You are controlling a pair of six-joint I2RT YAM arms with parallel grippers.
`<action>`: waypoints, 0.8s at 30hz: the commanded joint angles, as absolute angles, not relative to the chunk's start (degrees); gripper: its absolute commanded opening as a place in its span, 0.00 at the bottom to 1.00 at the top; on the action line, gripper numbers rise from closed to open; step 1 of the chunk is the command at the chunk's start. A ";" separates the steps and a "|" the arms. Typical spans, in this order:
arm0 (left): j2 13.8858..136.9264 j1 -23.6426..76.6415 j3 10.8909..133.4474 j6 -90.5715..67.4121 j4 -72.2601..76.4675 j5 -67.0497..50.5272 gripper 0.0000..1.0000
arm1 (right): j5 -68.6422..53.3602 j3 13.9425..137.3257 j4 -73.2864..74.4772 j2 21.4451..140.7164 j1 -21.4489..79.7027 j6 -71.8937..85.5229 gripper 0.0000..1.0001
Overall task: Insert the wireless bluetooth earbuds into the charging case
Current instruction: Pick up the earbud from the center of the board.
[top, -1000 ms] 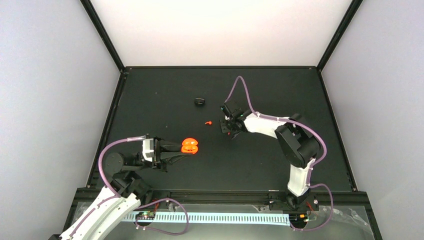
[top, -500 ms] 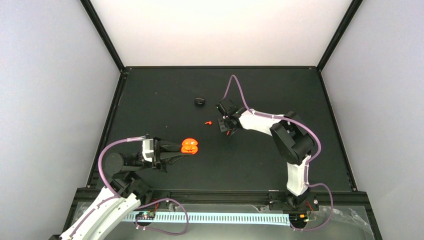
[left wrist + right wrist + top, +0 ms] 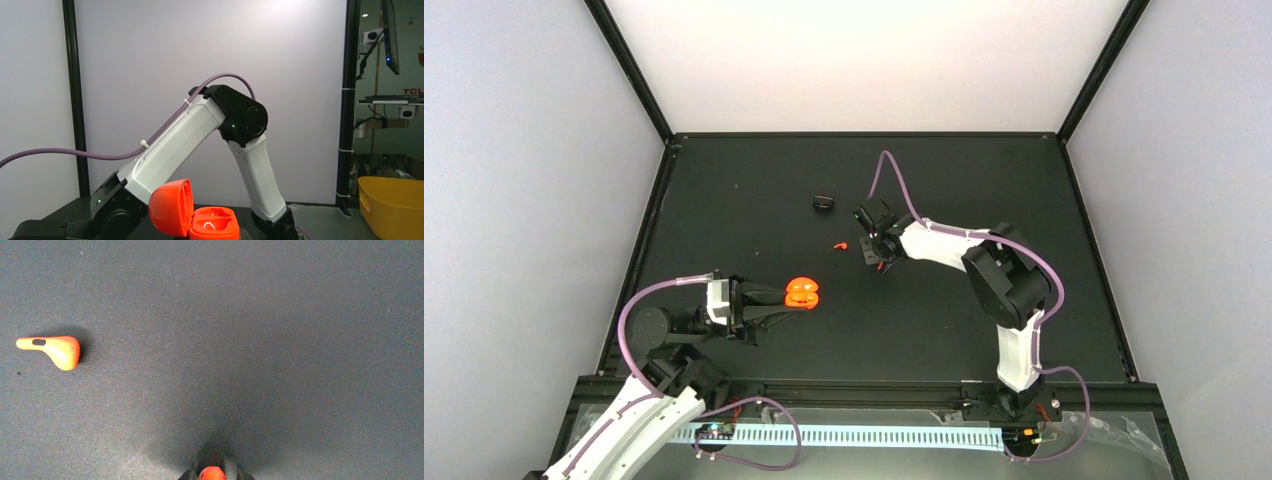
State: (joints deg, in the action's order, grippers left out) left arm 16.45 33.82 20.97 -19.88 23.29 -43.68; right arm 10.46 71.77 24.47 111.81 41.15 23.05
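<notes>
The charging case is a red-orange clamshell, held by my left gripper, which is shut on it. In the left wrist view the charging case stands open, lid up on the left, with two hollows showing in its base. One earbud lies loose on the black mat, and it also shows in the top view as a small earbud just left of my right gripper. A second earbud sits between the tips of my right gripper, whose jaws are drawn in close around it.
A small black boxy object lies on the mat behind the loose earbud. The black mat is framed by black rails. A yellow bin stands off the table to the right in the left wrist view.
My right gripper has shifted a little to the left and its jaws have narrowed around the earbud. The left gripper and the case have not moved.
</notes>
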 commanded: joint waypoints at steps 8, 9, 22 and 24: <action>15.48 34.02 21.82 -19.42 23.17 -43.21 0.02 | 13.31 71.72 26.80 112.35 42.71 22.15 0.15; 15.47 33.94 21.80 -19.42 23.12 -43.16 0.01 | 13.34 71.57 26.73 112.16 42.78 22.19 0.14; 15.49 34.02 21.75 -19.34 22.93 -42.70 0.02 | 13.69 64.46 18.90 101.86 42.78 23.55 0.08; 15.47 34.00 21.71 -19.26 22.76 -42.56 0.02 | 13.39 62.50 16.71 98.16 42.75 23.52 0.08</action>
